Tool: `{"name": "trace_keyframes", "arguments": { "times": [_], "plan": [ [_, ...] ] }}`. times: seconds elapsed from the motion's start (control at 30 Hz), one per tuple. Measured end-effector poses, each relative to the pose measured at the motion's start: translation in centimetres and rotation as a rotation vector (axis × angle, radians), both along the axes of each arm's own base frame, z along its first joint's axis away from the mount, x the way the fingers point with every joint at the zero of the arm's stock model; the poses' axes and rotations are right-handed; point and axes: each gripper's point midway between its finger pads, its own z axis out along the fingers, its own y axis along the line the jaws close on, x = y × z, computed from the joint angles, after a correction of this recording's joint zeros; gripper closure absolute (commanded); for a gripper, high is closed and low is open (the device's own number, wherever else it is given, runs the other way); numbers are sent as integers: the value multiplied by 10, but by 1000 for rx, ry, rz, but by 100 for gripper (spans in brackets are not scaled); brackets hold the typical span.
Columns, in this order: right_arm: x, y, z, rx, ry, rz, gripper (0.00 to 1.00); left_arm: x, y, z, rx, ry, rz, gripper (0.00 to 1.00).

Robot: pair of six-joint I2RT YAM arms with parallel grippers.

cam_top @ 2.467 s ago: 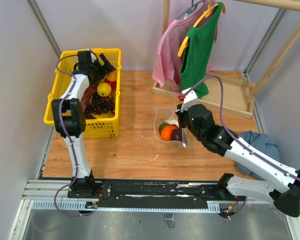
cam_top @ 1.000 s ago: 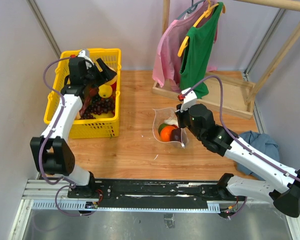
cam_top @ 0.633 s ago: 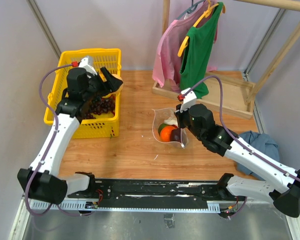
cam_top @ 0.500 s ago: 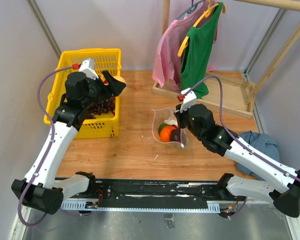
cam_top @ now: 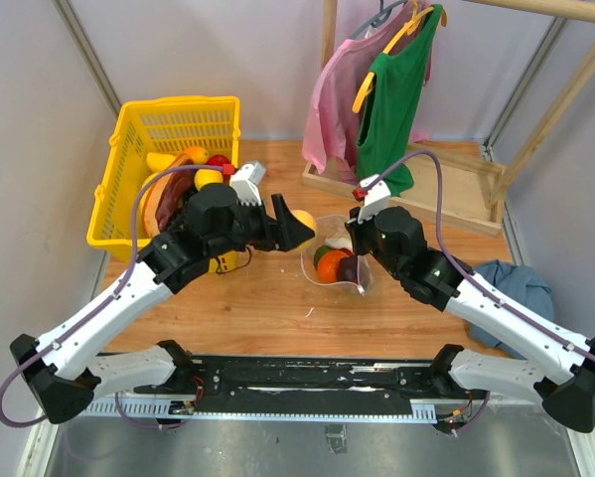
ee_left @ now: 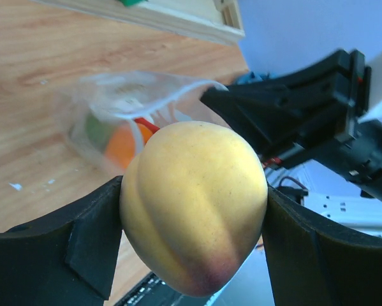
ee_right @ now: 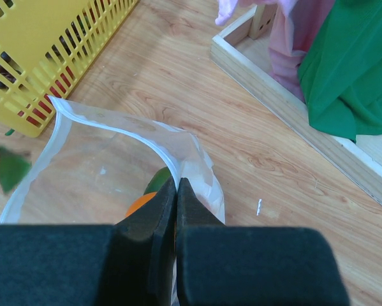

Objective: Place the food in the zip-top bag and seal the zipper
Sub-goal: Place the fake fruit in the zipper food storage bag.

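Left wrist: left claw (cam_top: 292,229) pinching yellow fruit (ee_left: 194,204), just short of bag (ee_left: 98,108) mouth
Right claw (ee_right: 176,190): pressed together on bag rim, propping it open
Handling: fruit looks light, smooth, rigid; bag floppy, best held by rim

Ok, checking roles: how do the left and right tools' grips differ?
The left tool is spread wide around a yellow fruit; the right tool is pinched flat on the zip-top bag's rim. The left tool's fruit is off the table; the right tool's bag rests on it. Both grip something.
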Motion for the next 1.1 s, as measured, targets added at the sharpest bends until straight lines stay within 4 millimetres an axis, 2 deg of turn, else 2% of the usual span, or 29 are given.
{"name": "trace_keyframes", "arguments": {
  "times": [0.1,0.23,0.43,0.57,0.77,0.93,1.1],
  "plan": [
    [0,0,0,2,1,0,99,-16,-18,-3,-5,16,-50,74],
    [0,0,0,5,2,-1,99,-23,-37,-10,-4,37,-79,74],
    [-2,-1,3,16,-2,-2,99,-18,-61,-49,75,102,-72,73],
    [-3,-1,2,25,4,3,99,-5,-63,-65,128,114,-19,64],
    [-6,1,-1,33,15,14,99,18,-69,-69,177,101,58,44],
    [-7,3,-2,43,21,25,99,30,-66,-78,218,86,118,33],
    [-9,6,-5,58,34,36,99,40,-64,-75,220,41,181,25]
  ]
}}
